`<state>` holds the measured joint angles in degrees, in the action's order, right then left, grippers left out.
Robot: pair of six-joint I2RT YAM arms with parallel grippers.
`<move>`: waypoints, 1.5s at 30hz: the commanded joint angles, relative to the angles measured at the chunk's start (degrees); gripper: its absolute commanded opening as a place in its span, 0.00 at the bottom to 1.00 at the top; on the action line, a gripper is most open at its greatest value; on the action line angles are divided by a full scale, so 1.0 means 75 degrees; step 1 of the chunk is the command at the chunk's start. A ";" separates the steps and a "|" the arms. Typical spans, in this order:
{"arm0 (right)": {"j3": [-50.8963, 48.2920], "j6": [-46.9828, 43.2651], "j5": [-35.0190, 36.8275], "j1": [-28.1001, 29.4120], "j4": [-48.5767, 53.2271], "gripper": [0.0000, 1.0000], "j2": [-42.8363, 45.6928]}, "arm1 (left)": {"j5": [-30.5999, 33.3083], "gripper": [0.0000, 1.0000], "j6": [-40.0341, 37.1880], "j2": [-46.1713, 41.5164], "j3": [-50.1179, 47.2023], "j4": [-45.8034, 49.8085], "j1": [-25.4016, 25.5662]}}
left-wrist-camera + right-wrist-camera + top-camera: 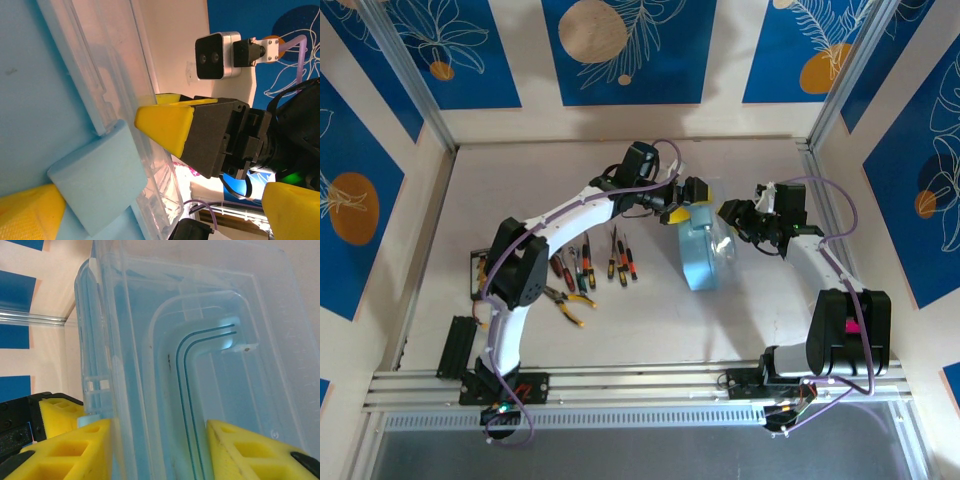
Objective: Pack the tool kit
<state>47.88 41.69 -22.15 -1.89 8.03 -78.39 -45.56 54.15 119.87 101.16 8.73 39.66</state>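
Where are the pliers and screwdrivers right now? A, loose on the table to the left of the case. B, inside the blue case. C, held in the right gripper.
A: in the top view the pliers and screwdrivers lie spread on the table, left of the light-blue case.

light: bright, even | shadows: soft (top view) | focus: wrist views blurred close | glare: case (700,262)

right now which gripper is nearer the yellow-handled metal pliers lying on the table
Left. The left gripper is at the far end of the translucent light-blue plastic case, on the pliers' side; the right gripper is across the case, farther off.
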 commanded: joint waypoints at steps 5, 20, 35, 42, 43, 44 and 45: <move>0.0108 0.0195 -0.0530 0.0296 0.0502 0.45 -0.0094 | -0.0937 1.00 0.0650 0.0306 -0.0409 -0.2175 0.0446; 0.0404 0.0161 -0.0445 0.0362 0.0789 0.45 -0.0174 | -0.1284 1.00 0.1655 0.0388 -0.0891 -0.4124 0.0440; 0.0607 -0.0002 -0.0270 0.0314 0.1126 0.45 -0.0073 | -0.1212 1.00 0.1852 0.0250 -0.1605 -0.4693 0.0286; 0.1432 -0.0343 -0.0120 0.0344 0.1876 0.45 0.0102 | -0.1008 1.00 0.1917 -0.0123 -0.3108 -0.5488 -0.0138; 0.1523 -0.0353 -0.0093 0.0373 0.1932 0.45 0.0098 | -0.0995 1.00 0.1935 -0.0167 -0.3246 -0.5587 -0.0193; 0.1614 -0.0354 -0.0064 0.0418 0.1989 0.45 0.0093 | -0.0992 1.00 0.1943 -0.0206 -0.3385 -0.5656 -0.0241; 0.1692 -0.0354 -0.0049 0.0461 0.2032 0.45 0.0076 | -0.0983 1.00 0.1902 -0.0229 -0.3489 -0.5677 -0.0292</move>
<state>56.73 39.55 -19.05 0.54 21.80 -78.91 -51.03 67.66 117.05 79.13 -35.86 37.95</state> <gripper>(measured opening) 0.449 0.998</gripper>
